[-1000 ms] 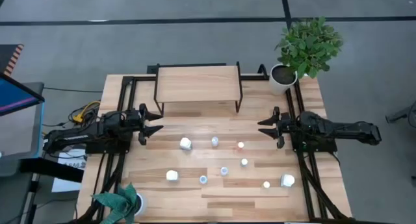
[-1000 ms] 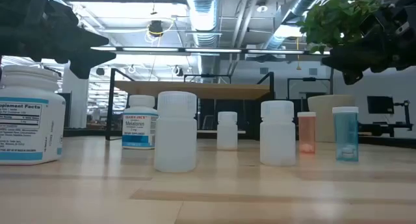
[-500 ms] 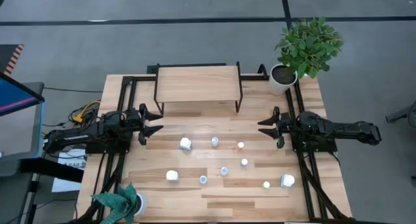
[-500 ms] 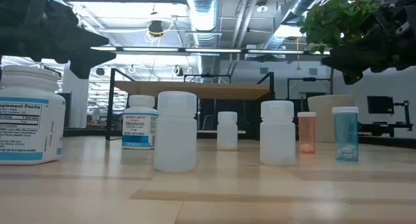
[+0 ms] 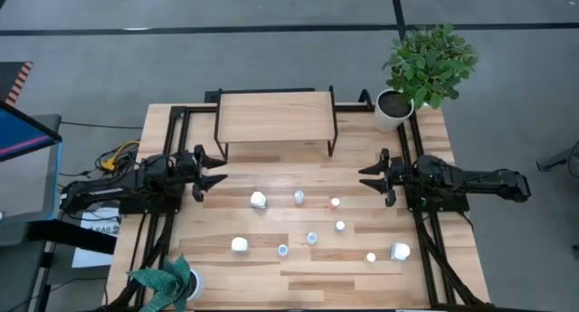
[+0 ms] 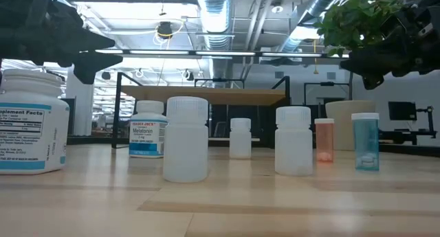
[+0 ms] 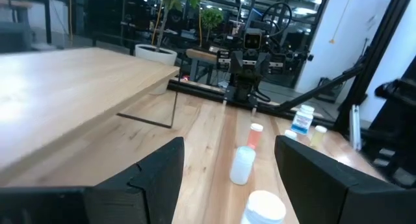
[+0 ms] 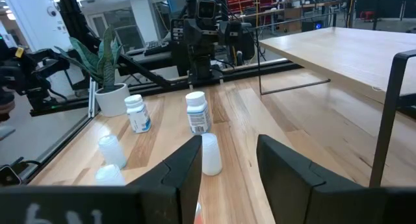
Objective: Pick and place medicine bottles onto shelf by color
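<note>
With fingers spread and empty, the left gripper [image 5: 213, 172] hovers at the table's 9 o'clock edge, nearest the upright white label-wrapped bottle [image 5: 258, 200] at its 4 o'clock, while the small light-wood shelf [image 5: 275, 117] on black legs waits at 12 o'clock and the open right gripper [image 5: 369, 177] waits at 3 o'clock.

A: What surrounds the tabletop [image 5: 308, 278]?
B: Grey floor [image 5: 271, 50] crossed by dark lines, and a leafy potted plant [image 5: 428, 66] at the far right corner.
A: And overhead?
B: Silver ducts [image 6: 213, 10] and strip lights [image 6: 172, 53] under an open ceiling.
</note>
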Robot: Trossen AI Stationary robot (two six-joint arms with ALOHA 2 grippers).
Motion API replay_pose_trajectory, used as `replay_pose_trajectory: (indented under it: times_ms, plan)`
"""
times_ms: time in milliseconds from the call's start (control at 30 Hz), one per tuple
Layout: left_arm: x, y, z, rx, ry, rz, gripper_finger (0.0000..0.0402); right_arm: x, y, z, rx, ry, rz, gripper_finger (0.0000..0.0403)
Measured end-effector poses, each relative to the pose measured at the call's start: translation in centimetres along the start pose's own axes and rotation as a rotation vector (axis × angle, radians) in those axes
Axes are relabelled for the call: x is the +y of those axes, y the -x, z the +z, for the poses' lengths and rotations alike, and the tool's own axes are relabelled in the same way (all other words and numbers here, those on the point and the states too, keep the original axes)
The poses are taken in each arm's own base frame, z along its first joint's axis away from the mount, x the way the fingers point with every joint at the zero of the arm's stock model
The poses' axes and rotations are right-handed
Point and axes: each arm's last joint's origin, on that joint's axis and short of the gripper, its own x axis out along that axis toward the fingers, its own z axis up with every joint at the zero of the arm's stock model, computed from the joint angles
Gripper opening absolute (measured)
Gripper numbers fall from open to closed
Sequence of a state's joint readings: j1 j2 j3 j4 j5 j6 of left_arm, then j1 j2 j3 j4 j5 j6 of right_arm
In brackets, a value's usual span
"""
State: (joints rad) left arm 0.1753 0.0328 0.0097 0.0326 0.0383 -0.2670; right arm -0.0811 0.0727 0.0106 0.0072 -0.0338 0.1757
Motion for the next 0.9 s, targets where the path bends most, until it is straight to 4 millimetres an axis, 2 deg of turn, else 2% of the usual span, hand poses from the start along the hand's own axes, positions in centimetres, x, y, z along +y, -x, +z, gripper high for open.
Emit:
replay_pose_trajectory:
  times_ms: [233,367,700,900]
  plan:
    - [0.0,0.0,0.0,-0.002,0.225,0.005,0.0228,0.0,0.0,0.3,-0.037,0.1,-0.003,0.0171]
    - [0.2,0.0,0.0,-0.024,0.258,0.071,0.0228,0.1,0.0,0.4,-0.049,0.091,-0.002,0.0169]
    - [0.3,0.0,0.0,-0.03,0.265,0.083,0.0228,0.1,0.0,0.6,-0.067,0.088,-0.001,0.017]
    - [0.3,0.0,0.0,-0.031,0.261,0.085,0.0228,0.4,0.3,2.5,-0.228,0.036,0.028,0.0166]
